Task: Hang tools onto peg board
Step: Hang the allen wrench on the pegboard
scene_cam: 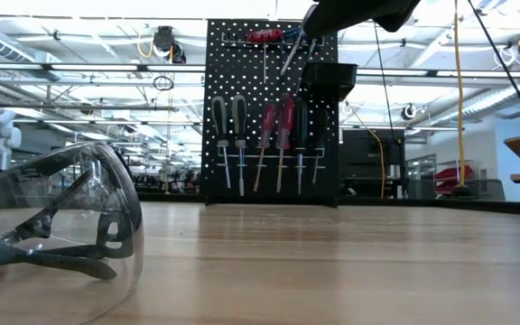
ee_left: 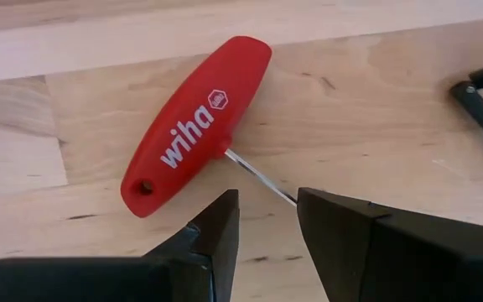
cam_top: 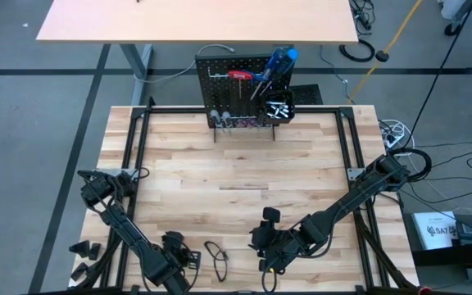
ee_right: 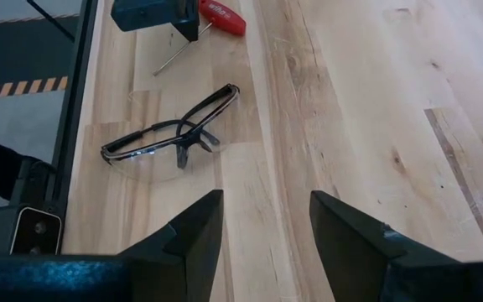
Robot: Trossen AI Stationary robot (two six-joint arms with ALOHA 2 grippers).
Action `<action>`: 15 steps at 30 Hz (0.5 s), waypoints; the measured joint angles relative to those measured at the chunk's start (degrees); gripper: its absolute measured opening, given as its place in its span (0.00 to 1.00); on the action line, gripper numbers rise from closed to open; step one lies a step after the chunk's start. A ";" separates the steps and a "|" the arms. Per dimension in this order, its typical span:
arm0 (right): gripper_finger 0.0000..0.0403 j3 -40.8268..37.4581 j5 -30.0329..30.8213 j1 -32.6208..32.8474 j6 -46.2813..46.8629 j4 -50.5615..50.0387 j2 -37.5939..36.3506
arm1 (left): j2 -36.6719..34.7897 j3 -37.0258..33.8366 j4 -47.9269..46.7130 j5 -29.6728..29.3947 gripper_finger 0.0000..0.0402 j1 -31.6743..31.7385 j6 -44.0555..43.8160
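Observation:
A red T-handle tool [ee_left: 195,126] marked "wiha" lies flat on the table near its near edge, and it also shows in the right wrist view [ee_right: 222,17]. My left gripper [ee_left: 267,214] is open just above its thin metal shaft [ee_left: 258,176], one finger on either side. My right gripper [ee_right: 258,218] hovers open over bare wood near the table's near edge [cam_top: 267,246]. The peg board [scene_cam: 272,108] stands upright at the far edge. Several screwdrivers [scene_cam: 260,144] hang from it, and blue-handled tools [cam_top: 281,61] hang from its top rack.
Clear safety glasses [ee_right: 170,138] [cam_top: 217,258] lie on the table between the two grippers, and they fill the left of the low view [scene_cam: 57,217]. A black frame rail [ee_right: 74,101] runs along the table's left side. The middle of the table [cam_top: 236,164] is bare wood.

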 joint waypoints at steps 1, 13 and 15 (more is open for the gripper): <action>0.42 -0.01 -0.01 0.01 0.00 0.00 0.00 | 0.00 0.00 -0.21 0.04 0.32 0.00 0.02; 0.42 0.02 0.01 -0.02 0.20 -0.02 0.00 | 0.00 0.00 -1.41 -0.31 0.32 0.73 0.11; 0.42 0.01 0.01 0.00 0.20 -0.02 0.00 | 0.00 0.00 -1.46 -0.34 0.32 0.79 0.16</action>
